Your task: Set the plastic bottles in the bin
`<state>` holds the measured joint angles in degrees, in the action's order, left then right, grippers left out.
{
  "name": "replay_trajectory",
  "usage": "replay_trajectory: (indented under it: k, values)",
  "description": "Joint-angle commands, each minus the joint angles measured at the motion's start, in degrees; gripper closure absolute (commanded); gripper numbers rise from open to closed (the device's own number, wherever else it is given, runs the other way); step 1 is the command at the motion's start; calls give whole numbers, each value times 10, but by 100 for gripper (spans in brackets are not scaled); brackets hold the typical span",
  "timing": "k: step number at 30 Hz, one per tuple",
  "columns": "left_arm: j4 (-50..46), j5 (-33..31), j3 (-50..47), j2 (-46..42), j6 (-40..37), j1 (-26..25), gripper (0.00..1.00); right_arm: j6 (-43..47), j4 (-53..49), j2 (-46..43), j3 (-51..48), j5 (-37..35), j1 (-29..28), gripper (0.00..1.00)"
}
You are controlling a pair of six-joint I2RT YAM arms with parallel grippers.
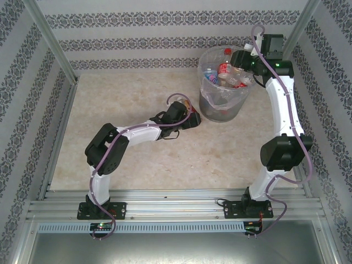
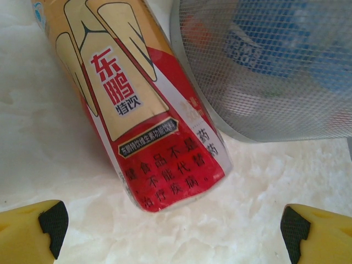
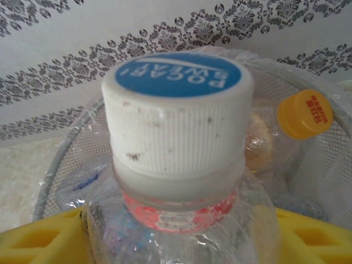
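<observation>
Three cameras, one shared bin [image 1: 220, 110].
Overhead looks down from behind the arm bases [image 1: 102, 210] over the whole table [image 1: 165, 159]; left wrist hugs the tabletop beside the bin's wall; right wrist sits nose-to-cap on a plastic bottle [image 3: 176, 126], over its rim.

1. Beige marbled stone-look tabletop [image 1: 165, 159], flat and matt; seen close in the left wrist view [image 2: 258, 187].
2. White wall panels with horizontal bands of grey-purple damask print [image 1: 165, 41], enclosing the far and side edges; also behind in the right wrist view [image 3: 82, 49].
3. Silver aluminium corner posts, left [image 1: 52, 38] and right [image 1: 300, 25].
4. Silver slotted aluminium rails [image 1: 176, 206] along the near edge.
5. Dull grey metal sheet [image 1: 176, 247] below the rails.
</observation>
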<state>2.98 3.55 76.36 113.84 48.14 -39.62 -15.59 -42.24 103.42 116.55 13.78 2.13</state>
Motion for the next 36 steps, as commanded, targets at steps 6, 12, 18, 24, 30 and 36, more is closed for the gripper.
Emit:
replay_trajectory:
  k: [6,12,18,24,30,36]
  values:
    - [-19,-21,30,35,18,9,0,22,-16,-21,16,-23,2,9]
    - [4,-25,40,60,25,12,0,28,-12,-68,-15,-28,2,2]
    - [25,-21,67,92,31,17,0,22,19,-175,-136,-25,1,2]
    - [55,-13,85,120,45,19,0,19,28,-264,-223,-26,-6,2]
    - [78,-13,98,136,47,23,0,14,24,-318,-277,-22,-23,2]
    - [47,-13,132,152,18,33,0,9,22,-356,-329,-29,-53,2]
